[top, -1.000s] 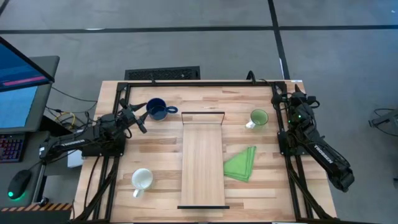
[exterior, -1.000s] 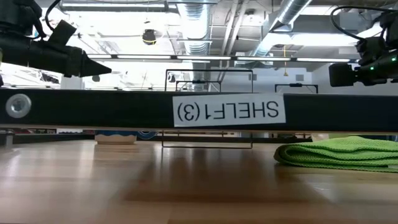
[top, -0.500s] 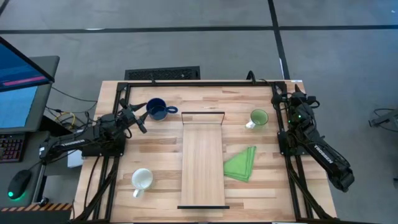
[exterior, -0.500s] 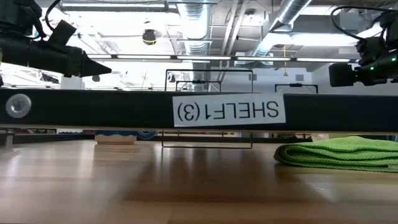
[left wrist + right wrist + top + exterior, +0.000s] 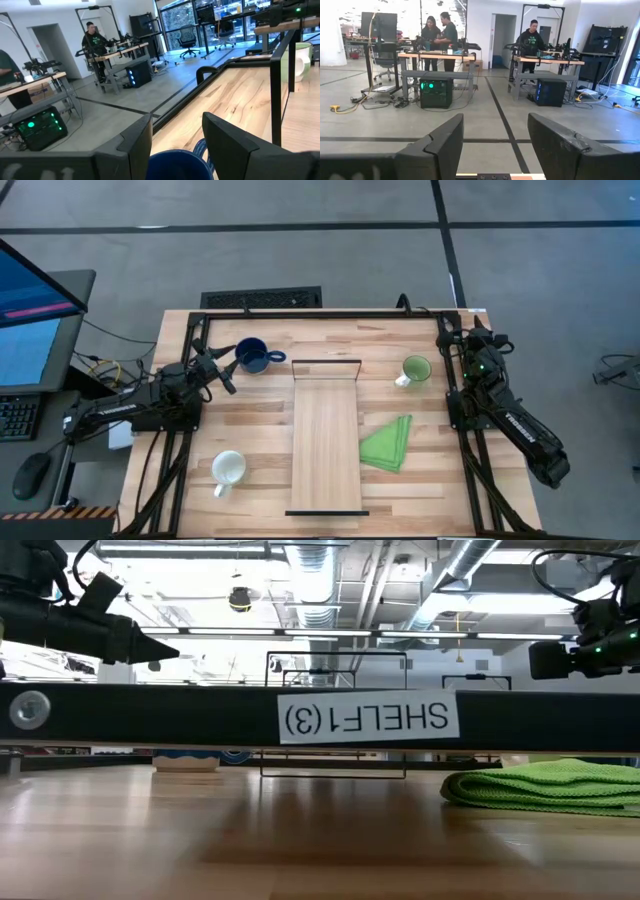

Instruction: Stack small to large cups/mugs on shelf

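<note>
Nothing has moved in the last second — left gripper [image 5: 222, 372], fingers apart, still hovers just short of the dark blue mug [image 5: 251, 355], so no mug has reached the shelf [image 5: 324, 442] — right gripper [image 5: 495, 145] waits open.

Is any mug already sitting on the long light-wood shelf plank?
No, the long light-wood shelf plank is bare; the three mugs all stand on the tabletop beside it.
</note>
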Available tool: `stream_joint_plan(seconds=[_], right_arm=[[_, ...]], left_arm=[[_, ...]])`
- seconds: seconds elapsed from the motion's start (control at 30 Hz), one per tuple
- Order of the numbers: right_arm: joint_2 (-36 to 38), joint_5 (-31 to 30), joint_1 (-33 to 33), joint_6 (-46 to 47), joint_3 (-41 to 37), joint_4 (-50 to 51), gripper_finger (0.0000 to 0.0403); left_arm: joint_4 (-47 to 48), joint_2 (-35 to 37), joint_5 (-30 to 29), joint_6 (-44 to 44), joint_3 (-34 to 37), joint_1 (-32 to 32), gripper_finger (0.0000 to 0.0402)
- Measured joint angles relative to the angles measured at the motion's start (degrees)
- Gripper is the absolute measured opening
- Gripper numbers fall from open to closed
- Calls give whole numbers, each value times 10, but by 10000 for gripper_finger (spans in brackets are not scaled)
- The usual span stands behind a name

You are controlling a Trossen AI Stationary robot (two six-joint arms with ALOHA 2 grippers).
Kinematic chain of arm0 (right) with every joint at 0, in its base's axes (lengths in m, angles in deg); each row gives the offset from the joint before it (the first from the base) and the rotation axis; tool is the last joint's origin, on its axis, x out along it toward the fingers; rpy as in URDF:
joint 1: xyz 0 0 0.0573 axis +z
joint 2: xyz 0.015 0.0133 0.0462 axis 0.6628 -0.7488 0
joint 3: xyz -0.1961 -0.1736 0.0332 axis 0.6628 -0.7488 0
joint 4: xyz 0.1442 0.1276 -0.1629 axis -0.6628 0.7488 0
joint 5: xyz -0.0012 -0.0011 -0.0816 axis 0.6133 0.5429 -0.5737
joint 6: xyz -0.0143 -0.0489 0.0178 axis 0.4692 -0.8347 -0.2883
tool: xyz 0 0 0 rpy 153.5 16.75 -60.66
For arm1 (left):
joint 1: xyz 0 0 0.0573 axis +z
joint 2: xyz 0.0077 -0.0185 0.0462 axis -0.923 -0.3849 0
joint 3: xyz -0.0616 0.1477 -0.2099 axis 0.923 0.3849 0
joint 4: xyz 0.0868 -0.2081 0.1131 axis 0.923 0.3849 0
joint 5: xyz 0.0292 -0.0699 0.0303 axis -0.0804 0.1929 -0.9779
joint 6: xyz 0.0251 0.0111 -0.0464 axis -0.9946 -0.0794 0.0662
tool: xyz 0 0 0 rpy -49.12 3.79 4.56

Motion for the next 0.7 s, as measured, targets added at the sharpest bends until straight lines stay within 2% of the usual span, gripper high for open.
stream_joint_plan(seconds=[0.13, 0.3, 0.4, 0.57, 0.7], right_arm=[[0, 0, 0, 0, 0, 0, 245], [0, 0, 0, 0, 0, 0, 245], [0, 0, 0, 0, 0, 0, 245], [0, 0, 0, 0, 0, 0, 245], [0, 0, 0, 0, 0, 0, 245]], left_arm=[[0, 0, 0, 3, 0, 0, 166], [-4, 0, 5, 61, 0, 0, 166], [-12, 0, 30, 68, 2, 0, 166], [-43, 0, 104, 79, 2, 0, 166], [-37, 0, 117, 91, 2, 0, 166]])
